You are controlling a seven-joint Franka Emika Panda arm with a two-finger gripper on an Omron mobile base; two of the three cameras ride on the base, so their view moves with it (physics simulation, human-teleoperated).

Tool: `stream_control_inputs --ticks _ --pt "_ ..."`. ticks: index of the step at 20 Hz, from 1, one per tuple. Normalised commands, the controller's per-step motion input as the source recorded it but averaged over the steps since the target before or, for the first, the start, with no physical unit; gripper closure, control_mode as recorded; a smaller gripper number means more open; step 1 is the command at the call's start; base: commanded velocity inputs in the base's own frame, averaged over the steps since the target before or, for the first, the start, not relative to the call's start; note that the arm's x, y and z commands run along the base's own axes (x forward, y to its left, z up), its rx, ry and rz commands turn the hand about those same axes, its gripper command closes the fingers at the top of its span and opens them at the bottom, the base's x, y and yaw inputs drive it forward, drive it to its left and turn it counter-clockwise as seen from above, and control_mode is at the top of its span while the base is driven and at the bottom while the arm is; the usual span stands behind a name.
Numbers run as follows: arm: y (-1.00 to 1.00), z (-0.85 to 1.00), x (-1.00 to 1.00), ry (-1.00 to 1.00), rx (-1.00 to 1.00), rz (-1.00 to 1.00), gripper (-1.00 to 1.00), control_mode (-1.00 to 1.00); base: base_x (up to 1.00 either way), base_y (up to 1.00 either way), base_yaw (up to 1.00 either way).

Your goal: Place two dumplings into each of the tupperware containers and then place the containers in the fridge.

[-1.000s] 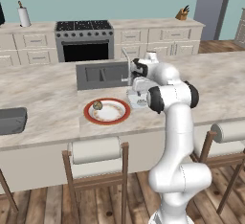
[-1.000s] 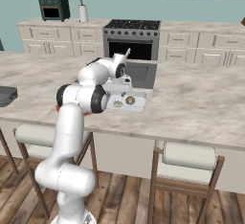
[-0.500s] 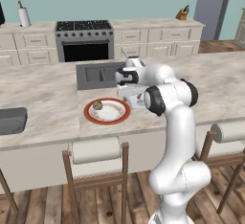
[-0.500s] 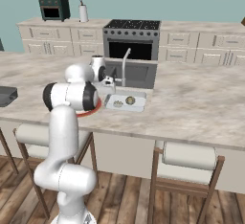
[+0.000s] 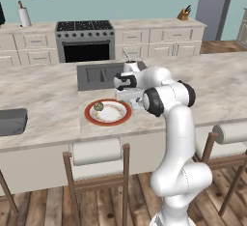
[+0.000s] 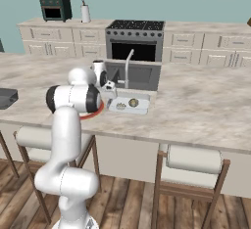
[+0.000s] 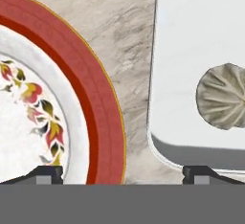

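My gripper [image 7: 123,174] hangs open over the strip of counter between the red-rimmed plate [image 7: 98,117] and a tupperware container [image 7: 191,36], with nothing between its fingertips [image 7: 46,173]. Two dumplings lie inside that container. In the left base view the gripper [image 5: 126,91] points down just right of the plate [image 5: 91,116], on which another dumpling [image 5: 98,106] sits. The container [image 6: 142,106] with its dumplings [image 6: 133,103] lies to the right of the gripper [image 6: 111,90] in the right base view. The fridge is out of view.
A sunken sink [image 5: 99,75] with a faucet [image 6: 127,66] lies just behind the plate and container. A dark grey box [image 5: 10,121] rests at the counter's left end. Stools [image 5: 96,152] stand along the counter's near edge. The stove [image 5: 86,39] is against the back wall.
The hand has swung from above the container toward the plate and dropped a little. It has stayed open and empty. All three dumplings and the container have not moved.
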Motion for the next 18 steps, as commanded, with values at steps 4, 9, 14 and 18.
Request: stream_control_inputs --ticks 4,9,14,18 --pt "0.12 -0.14 0.36 0.01 0.00 -0.02 -1.00 -1.00 0.00 0.00 0.00" --pt "0.05 -0.20 0.43 0.00 0.00 -0.01 -1.00 -1.00 0.00 0.00 0.00" --pt "0.00 -0.20 0.35 0.01 0.00 -0.02 -1.00 -1.00 0.00 0.00 0.00" --pt "0.00 -0.31 0.24 0.00 0.00 0.00 -1.00 -1.00 0.00 0.00 0.00"
